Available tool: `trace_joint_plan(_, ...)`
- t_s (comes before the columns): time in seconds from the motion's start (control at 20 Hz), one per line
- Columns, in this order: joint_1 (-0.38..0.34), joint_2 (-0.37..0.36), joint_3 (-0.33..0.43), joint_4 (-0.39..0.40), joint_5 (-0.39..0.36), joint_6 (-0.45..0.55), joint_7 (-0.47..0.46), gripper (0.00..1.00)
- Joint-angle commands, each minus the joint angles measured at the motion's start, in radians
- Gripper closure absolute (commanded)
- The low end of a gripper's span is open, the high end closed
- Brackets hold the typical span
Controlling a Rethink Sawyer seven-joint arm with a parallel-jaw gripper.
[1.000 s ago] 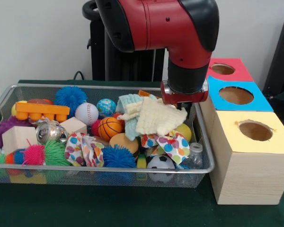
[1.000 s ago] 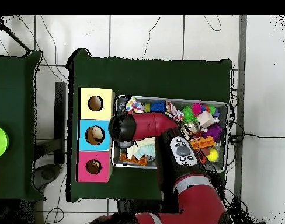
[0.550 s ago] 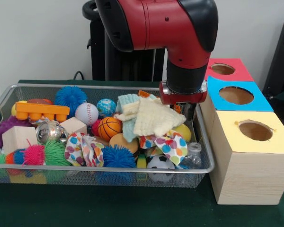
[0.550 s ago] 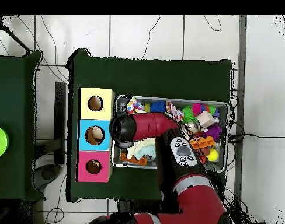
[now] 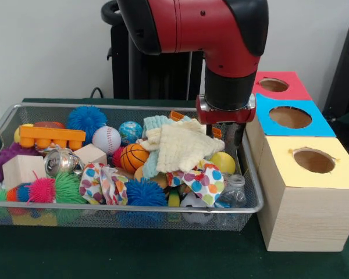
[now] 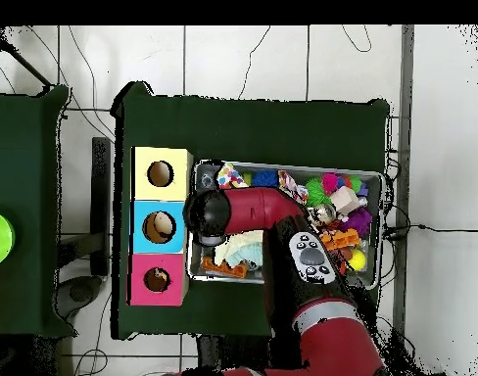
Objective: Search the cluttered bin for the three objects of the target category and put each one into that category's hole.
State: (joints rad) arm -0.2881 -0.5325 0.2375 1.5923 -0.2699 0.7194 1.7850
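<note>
My gripper (image 5: pixel 221 133) hangs under the red wrist at the right end of the wire bin (image 5: pixel 134 207). It is open beside a cream cloth (image 5: pixel 180 149), which lies on the clutter. A pale blue cloth (image 5: pixel 155 124) lies behind it. A polka-dot cloth (image 5: pixel 201 179) lies just below the cream one. In the overhead view the arm's wrist (image 6: pixel 206 215) hides the gripper, and the cream cloth (image 6: pixel 240 244) shows beside it. To the right stand the yellow hole (image 5: pixel 314 161), the blue hole (image 5: pixel 290 117) and the red hole (image 5: pixel 274 85).
The bin also holds a basketball (image 5: pixel 134 157), a baseball (image 5: pixel 106 139), a globe ball (image 5: pixel 130 131), spiky balls (image 5: pixel 145 193), wooden blocks (image 5: pixel 22 169), an orange toy (image 5: pixel 51 136), a yellow ball (image 5: pixel 223 162) and a small bottle (image 5: pixel 237 192). The boxes stand close to the bin's right wall.
The gripper has risen a little and opened. The cream cloth now lies lower, and the polka-dot cloth partly covers the soccer ball.
</note>
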Motion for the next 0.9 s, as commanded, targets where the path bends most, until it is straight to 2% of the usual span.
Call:
trace_joint_plan(0.05, -0.037, -0.077, 0.014, 0.081, 0.071, 0.006, 0.124, 0.00)
trace_joint_plan(0.45, -0.090, -0.174, 0.049, 0.124, 0.158, 0.124, 0.047, 0.00)
trace_joint_plan(0.65, -0.119, -0.194, 0.049, 0.131, 0.152, 0.143, -0.008, 0.00)
trace_joint_plan(0.9, -0.163, -0.165, 0.055, 0.107, 0.118, 0.138, -0.061, 0.00)
